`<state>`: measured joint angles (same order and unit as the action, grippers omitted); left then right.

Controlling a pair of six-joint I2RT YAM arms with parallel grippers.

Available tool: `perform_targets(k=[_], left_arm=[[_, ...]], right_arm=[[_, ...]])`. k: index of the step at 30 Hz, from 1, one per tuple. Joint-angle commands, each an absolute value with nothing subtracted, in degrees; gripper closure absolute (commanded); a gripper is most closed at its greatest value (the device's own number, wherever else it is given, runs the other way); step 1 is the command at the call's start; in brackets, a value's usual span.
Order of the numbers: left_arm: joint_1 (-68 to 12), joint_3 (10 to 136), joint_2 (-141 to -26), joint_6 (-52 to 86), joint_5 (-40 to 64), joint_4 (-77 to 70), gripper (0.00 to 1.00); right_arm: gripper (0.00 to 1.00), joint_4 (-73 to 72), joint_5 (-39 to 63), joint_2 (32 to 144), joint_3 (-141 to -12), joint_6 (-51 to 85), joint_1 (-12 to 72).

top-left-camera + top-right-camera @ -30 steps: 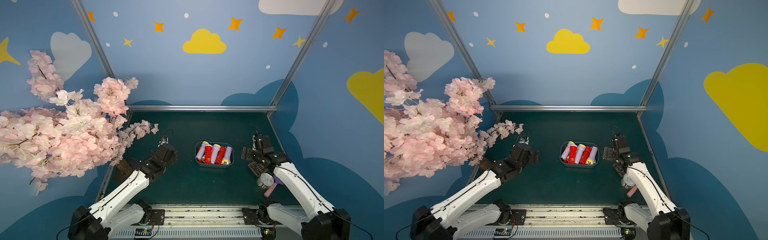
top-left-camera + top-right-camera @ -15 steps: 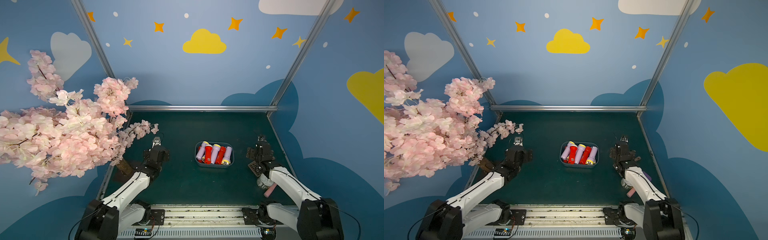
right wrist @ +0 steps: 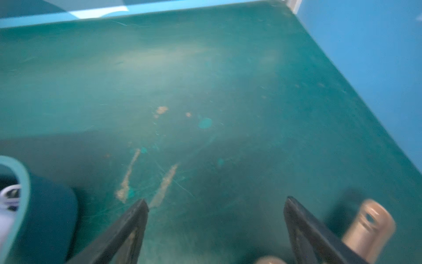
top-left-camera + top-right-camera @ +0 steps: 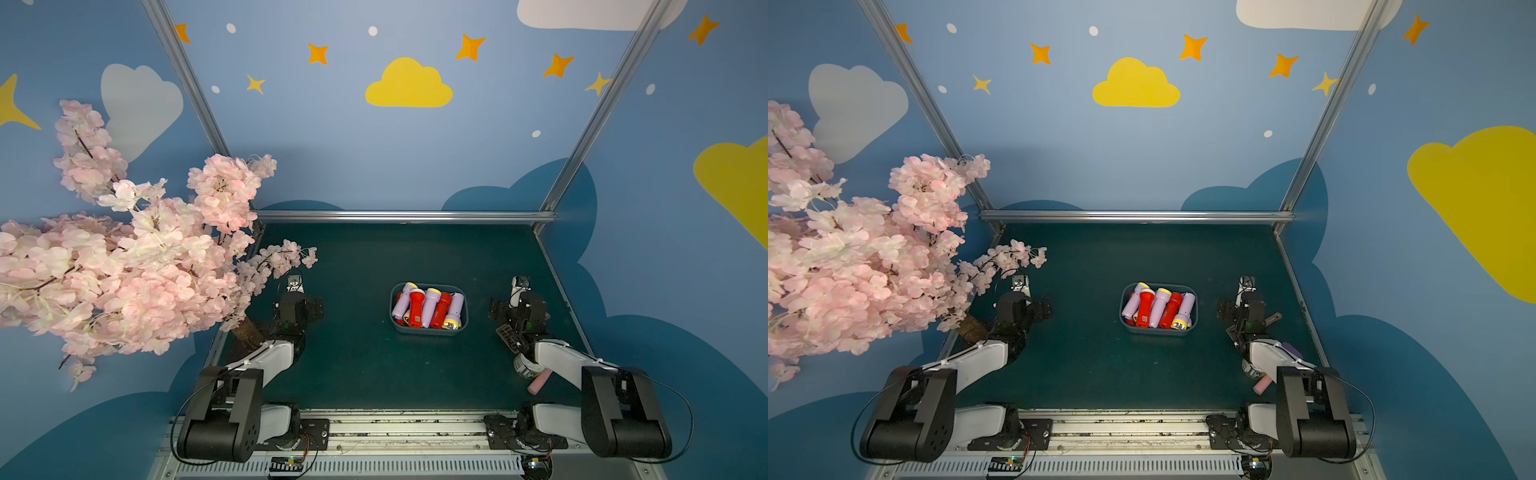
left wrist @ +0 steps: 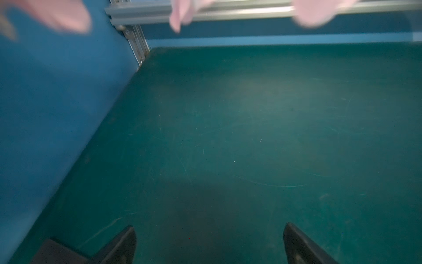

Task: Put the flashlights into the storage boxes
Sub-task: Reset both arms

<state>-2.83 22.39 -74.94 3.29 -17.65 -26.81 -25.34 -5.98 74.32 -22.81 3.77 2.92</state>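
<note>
Several red and lilac flashlights [image 4: 416,308] [image 4: 1144,308] lie side by side in the dark blue-grey storage box [image 4: 428,331] [image 4: 1158,331] in the middle of the green table. My left gripper [image 4: 298,306] [image 5: 209,228] hangs well to the left of the box, open, with only bare table between its fingers. To the right of the box, my right gripper [image 4: 519,308] [image 3: 215,201] is open too and holds nothing. A corner of the box [image 3: 24,182] shows in the right wrist view, with a pale flashlight end [image 3: 8,196] inside it.
A pink blossom tree [image 4: 124,257] overhangs the left side, close to my left arm. By my right arm lie a brown slotted scoop [image 4: 509,335], its handle [image 3: 370,224] beside the fingers, a tin can [image 4: 523,365], a pink cylinder [image 4: 539,382] and a half-hidden lilac thing [image 4: 1291,351].
Both arms have folded back toward the front rail. The left gripper has drawn away from the box to the left. Both grippers have stayed open.
</note>
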Motion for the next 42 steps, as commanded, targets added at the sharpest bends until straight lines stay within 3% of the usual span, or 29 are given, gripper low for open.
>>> perform_targets(k=[1, 5, 10, 14, 18, 27, 42], left_arm=[[-2.6, 23.4, -76.2, 2.4, -12.0, -32.2, 0.01], [-2.3, 22.3, -76.7, 1.4, -10.9, -35.9, 0.01], [-1.3, 19.6, -80.1, 0.9, -7.6, -45.6, 0.01], [-0.5, 22.2, -89.3, -0.6, -3.2, -50.2, 0.01], [0.5, 22.9, -88.3, 1.3, -4.0, -46.9, 0.01], [0.5, 23.1, -88.0, 1.5, -4.0, -46.0, 0.01], [0.5, 23.1, -88.0, 1.6, -4.1, -46.0, 0.01]], right_arm=[[0.07, -31.9, 1.3, 74.6, -22.7, 1.3, 2.5], [0.07, -30.4, 1.4, 71.7, -21.3, 1.1, 2.6], [0.07, -42.4, -0.6, 71.8, -16.8, 0.8, 2.4], [0.07, -49.7, 3.2, 77.1, -16.4, -1.9, 2.5], [0.07, -58.5, 5.0, 87.6, -17.3, -3.2, 2.6], [0.07, -46.1, 2.0, 87.0, -23.2, -1.4, 2.2], [0.07, -48.5, 2.2, 87.5, -22.5, -1.4, 2.1]])
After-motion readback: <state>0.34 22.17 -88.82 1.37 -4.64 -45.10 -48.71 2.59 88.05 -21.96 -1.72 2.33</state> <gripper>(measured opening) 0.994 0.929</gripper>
